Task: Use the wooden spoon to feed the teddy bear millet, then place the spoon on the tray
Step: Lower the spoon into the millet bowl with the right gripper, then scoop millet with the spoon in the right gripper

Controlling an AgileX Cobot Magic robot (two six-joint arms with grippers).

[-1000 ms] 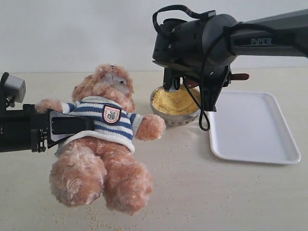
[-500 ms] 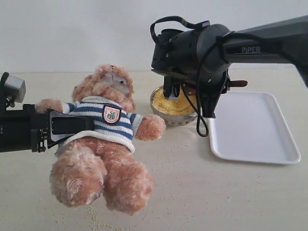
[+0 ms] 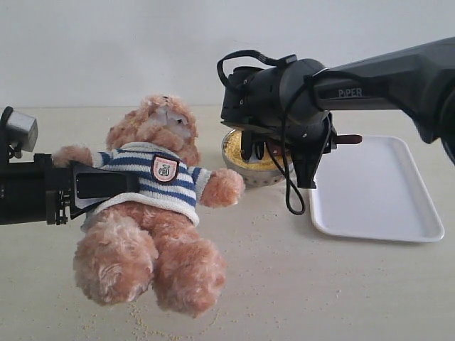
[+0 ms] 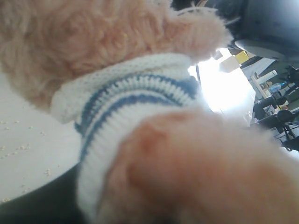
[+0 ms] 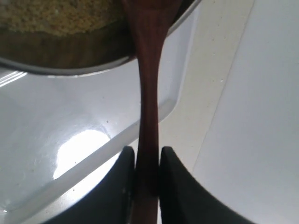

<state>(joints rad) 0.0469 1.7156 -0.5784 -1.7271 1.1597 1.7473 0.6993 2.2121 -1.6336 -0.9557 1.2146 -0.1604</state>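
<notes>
Wooden spoon (image 5: pixel 148 84): clamped on its slim handle between the two dark pads of the right gripper (image 5: pixel 147 156), whose jaws are drawn in narrow onto the wood. The broad end is reached out over the rim of the metal bowl (image 5: pixel 70 56). Whether it is dipped into the grains cannot be told.

Millet (image 3: pixel 242 150): heaped in the bowl, which stands on the table (image 3: pixel 320 284) between the bear and the tray. Stray grains (image 3: pixel 142 323) are scattered near the bear's feet.

Teddy bear (image 3: pixel 153 213): held reclining at the torso by the left gripper (image 3: pixel 114 183). One finger is laid across the striped sweater (the other is hidden behind the plush), so the jaws are judged closed on the bear.

Tray (image 3: pixel 370 188): laid flat on the table, just beside the bowl.

Step in hand: judged to be the scoop, with the feeding and the tray not yet done.

Spoon handling: judged light, stiff and smooth. With the grip taken far from the oval end, a long lever is left, so a twist in the pads is to be guarded against.

Millet handling: loose and dry. It would be spilled from a tilted spoon, so the oval is best carried level.

Bear handling: soft and yielding. A hold through the sweater at the torso is judged the firmest, though some sag is to be expected.
</notes>
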